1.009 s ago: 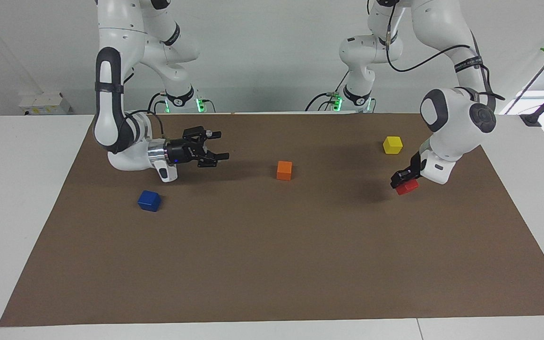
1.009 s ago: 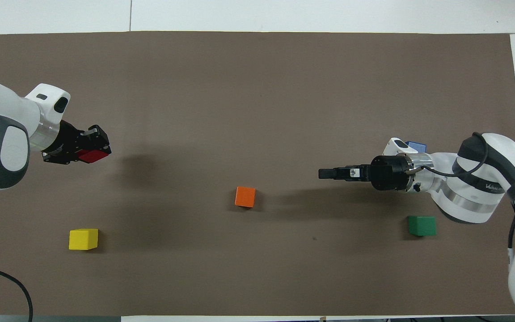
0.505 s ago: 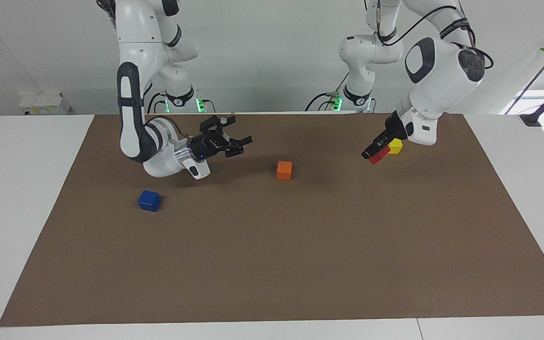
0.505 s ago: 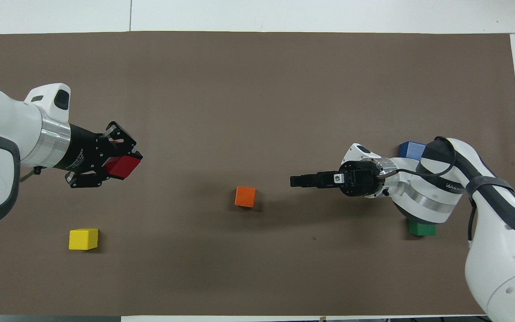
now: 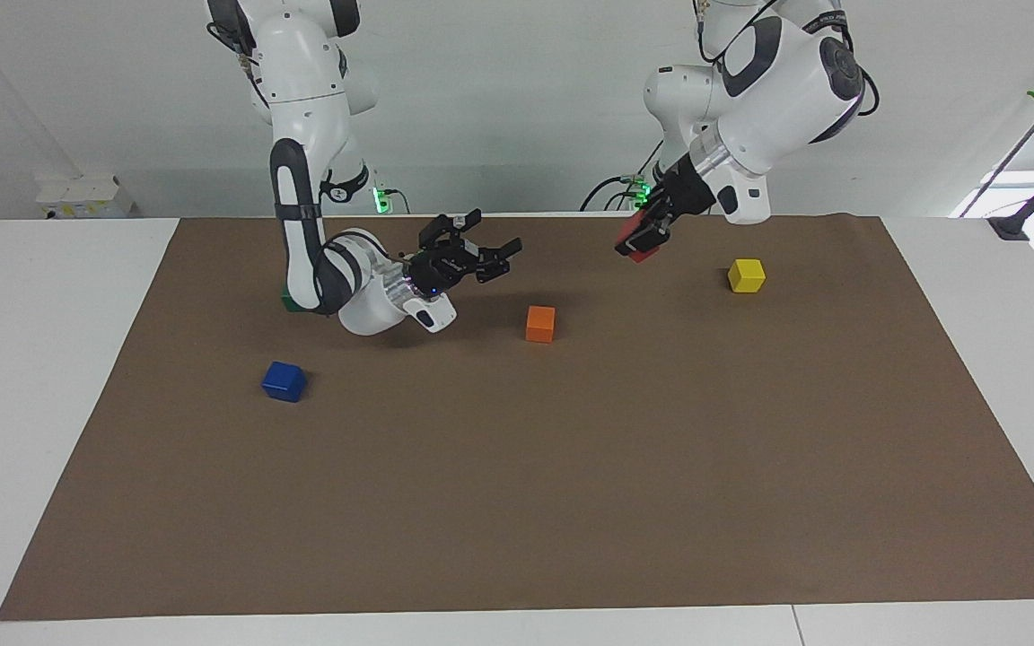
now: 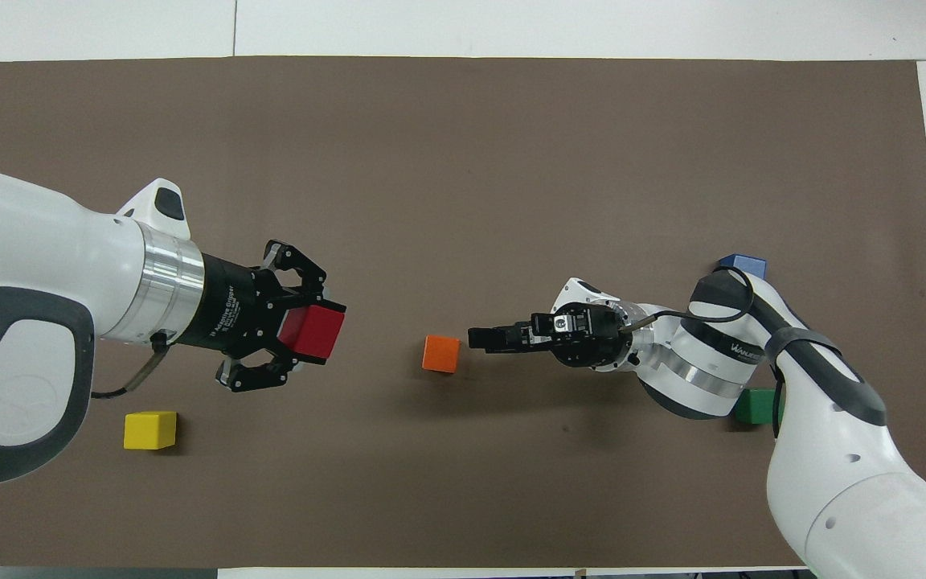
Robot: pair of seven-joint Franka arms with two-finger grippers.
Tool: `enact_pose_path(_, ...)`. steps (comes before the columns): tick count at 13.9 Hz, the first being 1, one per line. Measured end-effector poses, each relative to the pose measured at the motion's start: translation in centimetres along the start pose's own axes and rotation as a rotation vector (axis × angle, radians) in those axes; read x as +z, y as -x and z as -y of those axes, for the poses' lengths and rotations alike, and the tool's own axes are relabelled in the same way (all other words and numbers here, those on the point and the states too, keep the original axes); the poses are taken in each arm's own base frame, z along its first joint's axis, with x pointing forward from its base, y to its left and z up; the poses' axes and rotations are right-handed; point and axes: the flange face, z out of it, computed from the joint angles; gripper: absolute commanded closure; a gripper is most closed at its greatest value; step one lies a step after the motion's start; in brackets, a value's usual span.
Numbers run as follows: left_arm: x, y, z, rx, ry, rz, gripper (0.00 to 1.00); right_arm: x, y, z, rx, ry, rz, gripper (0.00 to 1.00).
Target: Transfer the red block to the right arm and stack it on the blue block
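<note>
Left gripper (image 5: 641, 242) aloft with fingers clamped on red block (image 5: 645, 252); right gripper (image 5: 490, 254) spread open over table (image 5: 571, 467) beside orange block (image 5: 540, 324). Risk of dropping during handover if released early or misaligned.

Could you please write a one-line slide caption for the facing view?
Left gripper holds the red block aloft while the open right gripper waits above the mat.

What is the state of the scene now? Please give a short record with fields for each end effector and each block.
left end effector: raised over the mat, shut on the red block
right end effector: open, empty, raised beside the orange block, pointing toward the left arm's end
blue block: on the mat, bare
yellow block: on the mat, left arm's end
green block: mostly hidden under the right arm
handover: not yet done
</note>
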Motion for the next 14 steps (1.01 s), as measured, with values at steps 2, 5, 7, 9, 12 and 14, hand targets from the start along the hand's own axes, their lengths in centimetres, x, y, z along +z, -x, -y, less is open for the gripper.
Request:
enact_pose_path(2, 0.9, 1.9, 0.0, -0.143, -0.003, 0.060, 1.00, 0.5, 0.4, -1.1, 0.023, -0.024, -0.022, 0.00)
enact_pose_path(5, 3.5, 7.3, -0.3, -0.285, 0.043, 0.064, 1.00, 0.8, 1.4, -3.6, 0.061, -0.079, -0.023, 0.00)
enact_pose_path(7, 4.4, 9.9, -0.6, -0.361, 0.102, 0.076, 1.00, 0.6, 1.7, -4.5, 0.077, -0.084, -0.025, 0.00)
enact_pose_path(9, 4.9, 10.3, -0.7, -0.390, 0.133, 0.081, 1.00, 0.7, 1.8, -4.7, 0.079, -0.084, -0.024, 0.00)
enact_pose_path(12, 6.2, 9.6, -0.2, -0.407, 0.122, 0.070, 1.00, 1.9, 2.1, -5.3, 0.080, -0.118, -0.034, 0.00)
enact_pose_path(14, 7.0, 9.5, 0.4, -0.420, 0.112, 0.064, 1.00, 3.3, 2.8, -6.2, 0.092, -0.141, -0.031, 0.00)
